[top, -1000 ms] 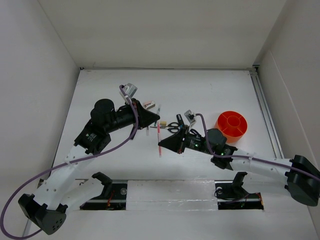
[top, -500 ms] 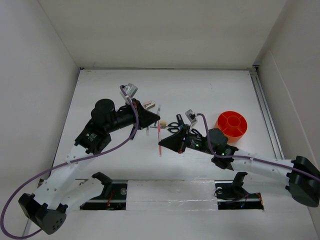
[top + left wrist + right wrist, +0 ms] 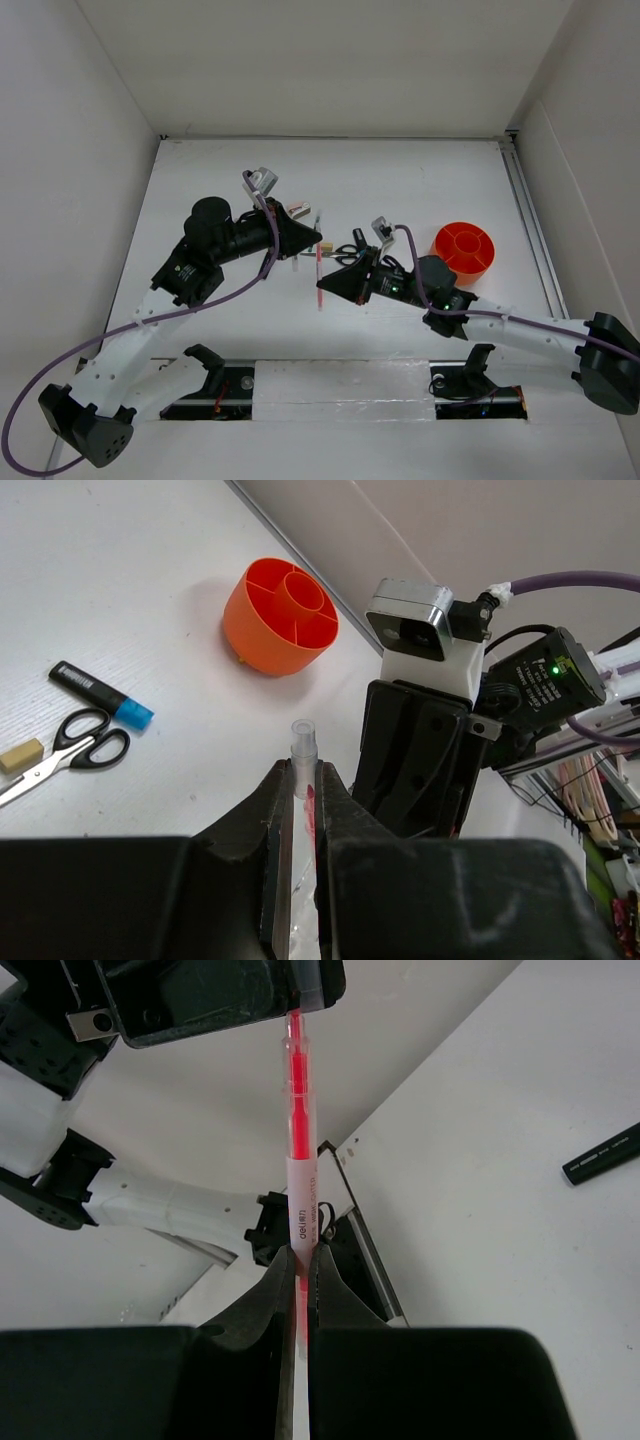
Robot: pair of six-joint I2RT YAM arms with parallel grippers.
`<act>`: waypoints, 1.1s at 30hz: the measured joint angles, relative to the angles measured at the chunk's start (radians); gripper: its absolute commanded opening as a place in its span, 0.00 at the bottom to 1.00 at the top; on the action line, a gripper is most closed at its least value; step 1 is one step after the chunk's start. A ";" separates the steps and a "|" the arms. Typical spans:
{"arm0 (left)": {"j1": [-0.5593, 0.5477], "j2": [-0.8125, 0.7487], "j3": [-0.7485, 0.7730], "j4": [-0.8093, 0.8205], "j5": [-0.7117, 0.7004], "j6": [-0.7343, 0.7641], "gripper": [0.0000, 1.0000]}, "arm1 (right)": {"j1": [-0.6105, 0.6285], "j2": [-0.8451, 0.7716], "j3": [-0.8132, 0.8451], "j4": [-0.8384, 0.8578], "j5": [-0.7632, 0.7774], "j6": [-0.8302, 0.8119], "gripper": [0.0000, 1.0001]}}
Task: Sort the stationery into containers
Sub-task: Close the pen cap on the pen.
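The red pen [image 3: 318, 265] is off the surface, above the middle of the table [image 3: 420, 180], running roughly from the far side to the near side, and it is held at both ends. The left gripper [image 3: 303, 792] is clenched on the far end, its fingers [image 3: 278, 820] pressed to the clear barrel with the pen's tip sticking out just past them. The right gripper [image 3: 301, 1260] is clamped on the near end, its jaws tight against the white label band. The two grippers stand apart with a bare stretch of red barrel between them. Toward the right edge of the table the orange cup [image 3: 464, 250] stands upright. Its dividers, centre tube and bare orange floor show in the left wrist view. Between the cup and the pen, black-handled scissors [image 3: 72, 748] lie flat with a black marker with blue cap [image 3: 100, 691] just beside them on the cup side. A tan eraser [image 3: 20, 755] sits against the scissors' blade. The table is white and matte. Plain white walls [image 3: 330, 60] close it in on the left, far and right sides, and a metal rail runs along the right edge.
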 measured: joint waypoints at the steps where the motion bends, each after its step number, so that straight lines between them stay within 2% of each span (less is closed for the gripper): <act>1: 0.000 0.000 0.000 0.000 0.002 0.000 0.00 | 0.000 0.000 0.003 -0.006 0.004 -0.002 0.00; 22: 0.000 -0.001 0.000 0.021 0.056 0.037 0.00 | -0.015 -0.059 0.013 -0.060 0.034 0.006 0.00; 33: 0.002 -0.002 0.000 0.054 0.053 0.043 0.00 | -0.015 -0.003 0.030 0.014 0.024 0.059 0.00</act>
